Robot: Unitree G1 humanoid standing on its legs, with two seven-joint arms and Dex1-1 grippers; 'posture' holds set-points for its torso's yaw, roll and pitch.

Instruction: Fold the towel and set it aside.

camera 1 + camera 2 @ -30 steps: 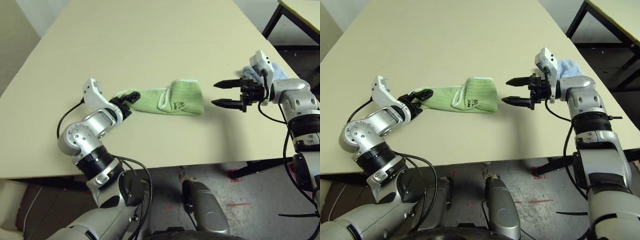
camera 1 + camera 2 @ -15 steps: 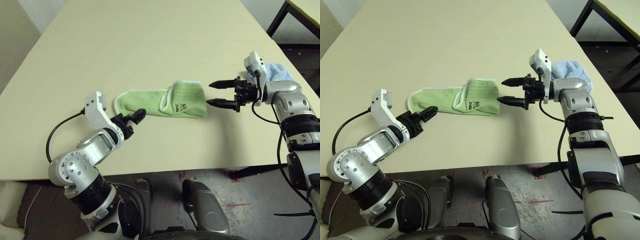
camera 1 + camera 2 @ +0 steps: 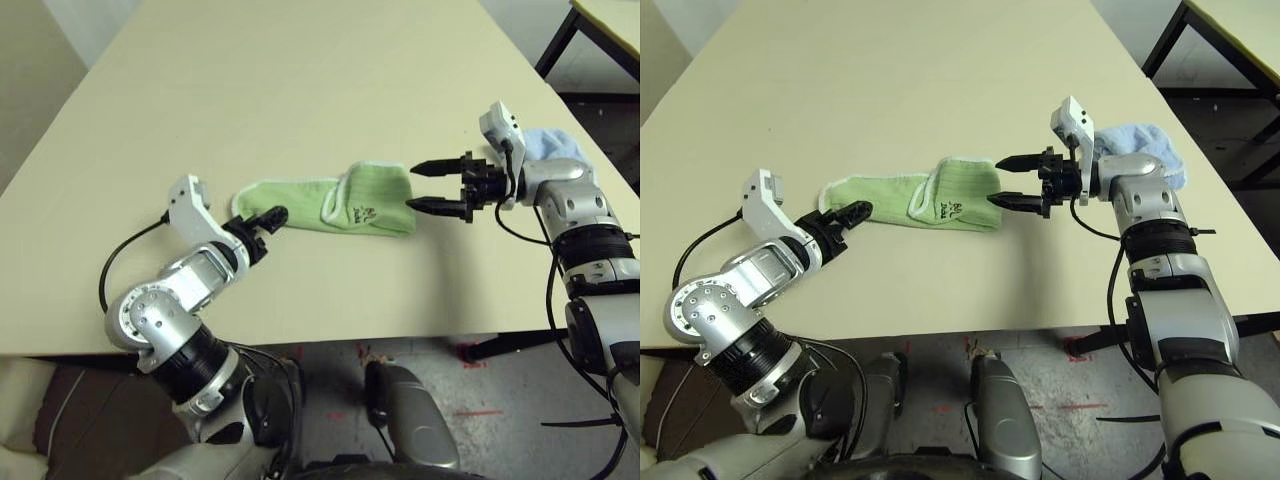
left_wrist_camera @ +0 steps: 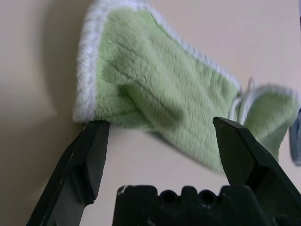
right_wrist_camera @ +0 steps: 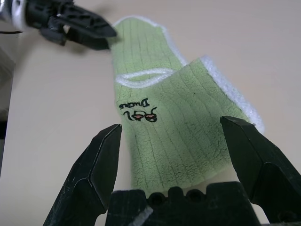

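table (image 3: 300, 90): large, pale cream top, plain and matt, running from the near edge to the far end of the view.
second table (image 3: 610, 15): corner of another pale top at upper right, on a black metal leg (image 3: 558, 40).
floor (image 3: 500, 400): grey concrete below the near table edge, scuffed, with small red marks (image 3: 470, 350).
wall (image 3: 35, 60): pale beige surface at far left.
light: even, soft shadows on the tabletop.

We see two silver, rounded forearms with black ribbed collars and thin black cables looping beside them, each ending in a white wrist block and a black gripper, left (image 3: 262, 219) and right (image 3: 437, 187), with tapering pointed fingers (image 4: 87, 165).
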